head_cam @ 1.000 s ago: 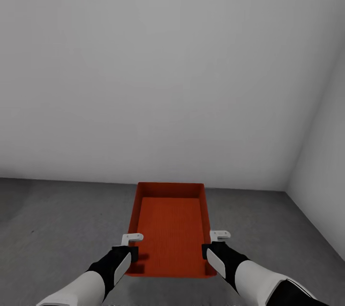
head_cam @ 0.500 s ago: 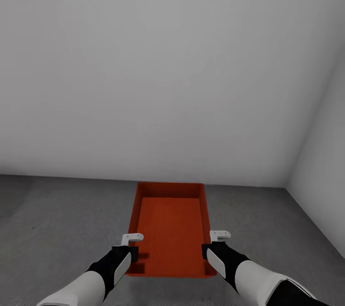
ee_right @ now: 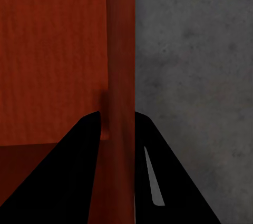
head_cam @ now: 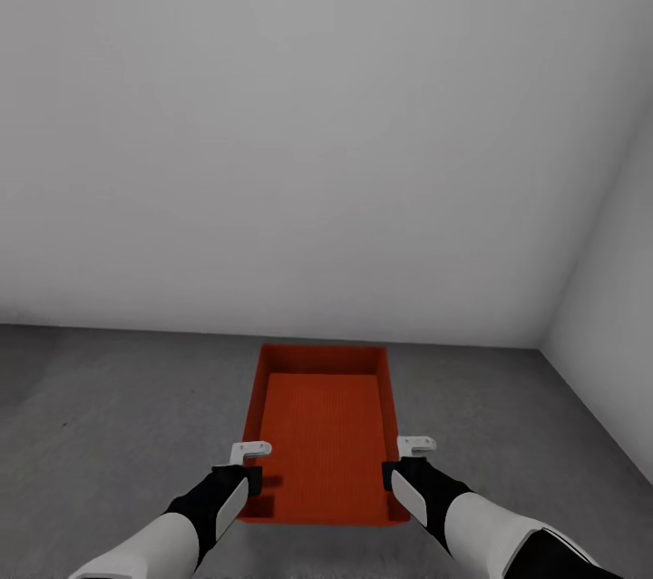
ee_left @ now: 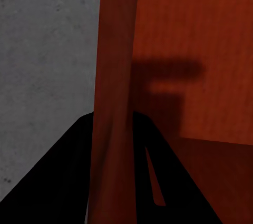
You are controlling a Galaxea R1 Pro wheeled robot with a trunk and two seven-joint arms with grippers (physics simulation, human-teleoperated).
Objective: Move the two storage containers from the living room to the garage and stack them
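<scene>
Here, from my head camera, I am holding one orange-red rectangular plastic storage container (head_cam: 322, 434) out in front of me, my left gripper (head_cam: 252, 479) clamping its left long wall near the close end and my right gripper (head_cam: 392, 475) clamping the right long wall opposite. The open, lidless bin is sitting level above the rough, mottled dark grey concrete floor (head_cam: 109, 416), with a plain pale grey wall (head_cam: 299, 125) rising behind it and a second pale wall meeting it at a corner on the right. Along my left wrist, my two black fingers (ee_left: 58, 182) are straddling the bin's wall (ee_left: 113, 103), one outside and one inside, pressing closed on it, with grey floor (ee_left: 47, 50) below the outer side. Along my right wrist, my black fingers (ee_right: 174, 182) are pinching the opposite wall (ee_right: 121, 76) the same way, the ribbed orange bottom (ee_right: 52, 50) showing on the inner side and floor (ee_right: 195, 50) on the outer.
</scene>
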